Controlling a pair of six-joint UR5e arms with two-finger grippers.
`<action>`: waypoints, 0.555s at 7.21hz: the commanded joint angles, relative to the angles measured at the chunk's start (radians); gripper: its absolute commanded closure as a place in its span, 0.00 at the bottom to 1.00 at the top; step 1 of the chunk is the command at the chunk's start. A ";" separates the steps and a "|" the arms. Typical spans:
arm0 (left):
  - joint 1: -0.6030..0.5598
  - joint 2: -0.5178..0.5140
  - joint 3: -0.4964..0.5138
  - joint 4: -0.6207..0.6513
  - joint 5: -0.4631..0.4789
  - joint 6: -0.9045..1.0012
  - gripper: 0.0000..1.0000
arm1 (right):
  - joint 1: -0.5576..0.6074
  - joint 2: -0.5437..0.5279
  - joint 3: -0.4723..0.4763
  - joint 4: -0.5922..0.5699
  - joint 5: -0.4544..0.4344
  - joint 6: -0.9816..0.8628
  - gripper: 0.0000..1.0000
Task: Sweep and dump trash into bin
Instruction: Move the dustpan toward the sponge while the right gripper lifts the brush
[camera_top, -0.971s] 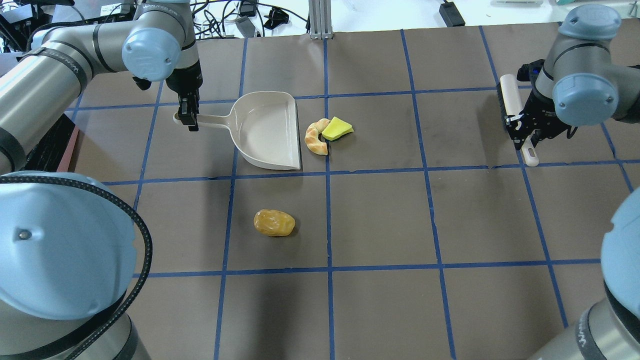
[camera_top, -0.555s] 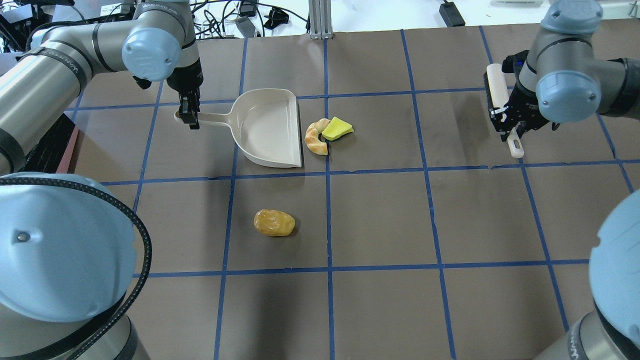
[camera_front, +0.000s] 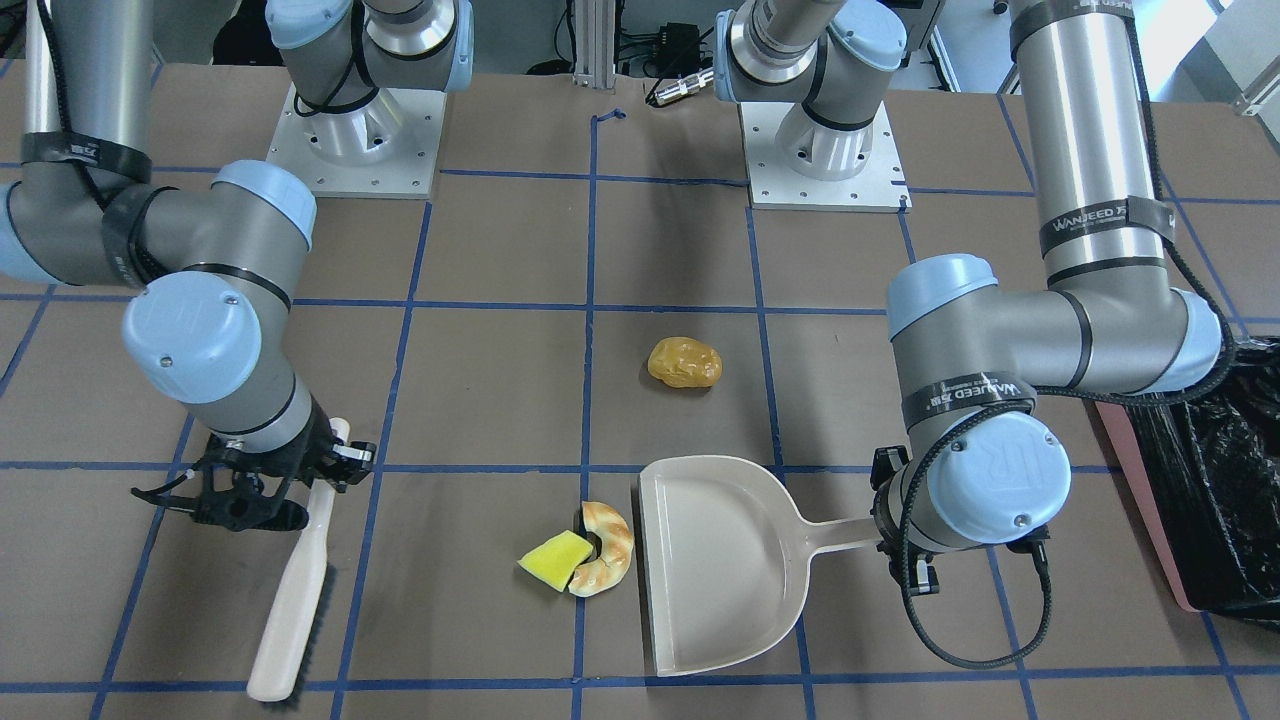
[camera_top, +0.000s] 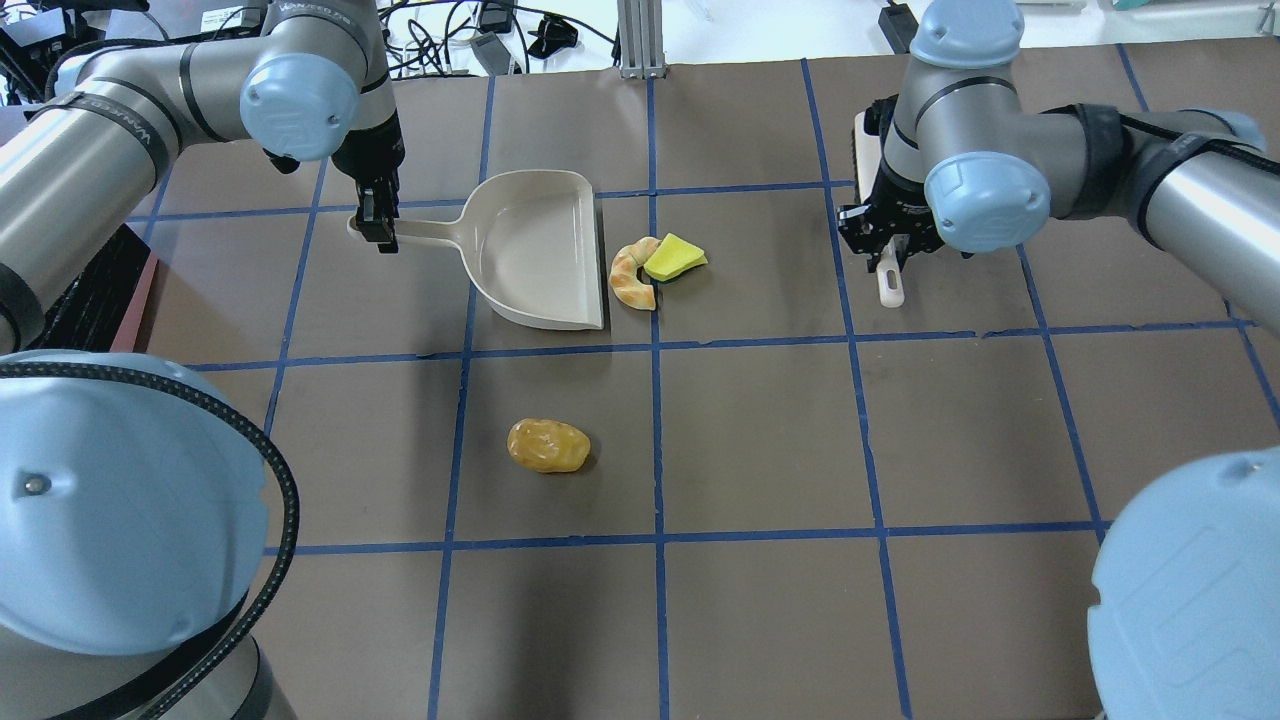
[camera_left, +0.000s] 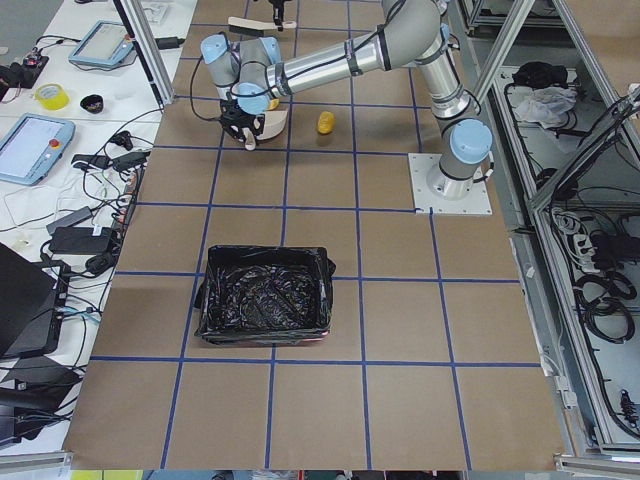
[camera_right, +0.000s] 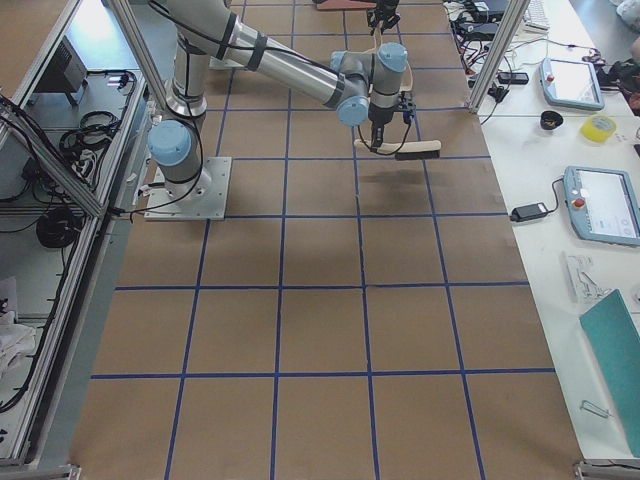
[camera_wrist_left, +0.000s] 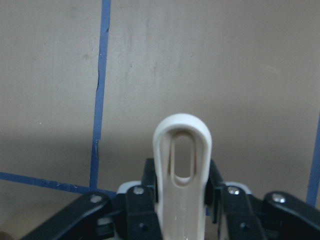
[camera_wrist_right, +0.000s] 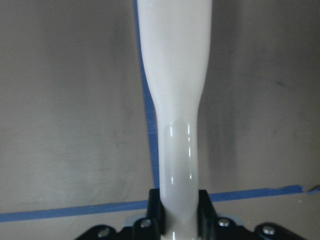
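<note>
The trash is three pieces: a golden-brown blob (camera_top: 548, 445) lies alone in the middle, and a tan croissant piece (camera_top: 630, 275) touches a yellow-green wedge (camera_top: 674, 257) just right of the beige dustpan (camera_top: 540, 255). The dustpan's open edge faces them. My left gripper (camera_top: 378, 228) is shut on the dustpan handle (camera_wrist_left: 182, 165). My right gripper (camera_top: 888, 262) is shut on a white brush handle (camera_wrist_right: 175, 100), to the right of the wedge. The brush (camera_front: 295, 590) has dark bristles. The bin (camera_left: 265, 297), pink with a black bag, stands far off on my left side.
The table is brown paper with a blue tape grid. The bin's edge (camera_front: 1215, 480) shows at the right of the front-facing view, beyond my left arm. Cables and equipment lie past the far table edge (camera_top: 640, 55).
My right arm has moved left with the brush, closer to the wedge and croissant. My left gripper has kept the dustpan in about the same place. The trash has not moved.
</note>
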 joint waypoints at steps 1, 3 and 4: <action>-0.001 -0.002 -0.009 0.014 0.002 0.001 1.00 | 0.098 0.003 0.000 0.051 0.040 0.083 1.00; -0.001 -0.011 -0.027 0.017 0.007 0.001 1.00 | 0.200 0.018 -0.008 0.046 0.040 0.230 1.00; -0.003 -0.011 -0.044 0.017 0.005 -0.001 1.00 | 0.222 0.038 -0.008 0.038 0.039 0.259 1.00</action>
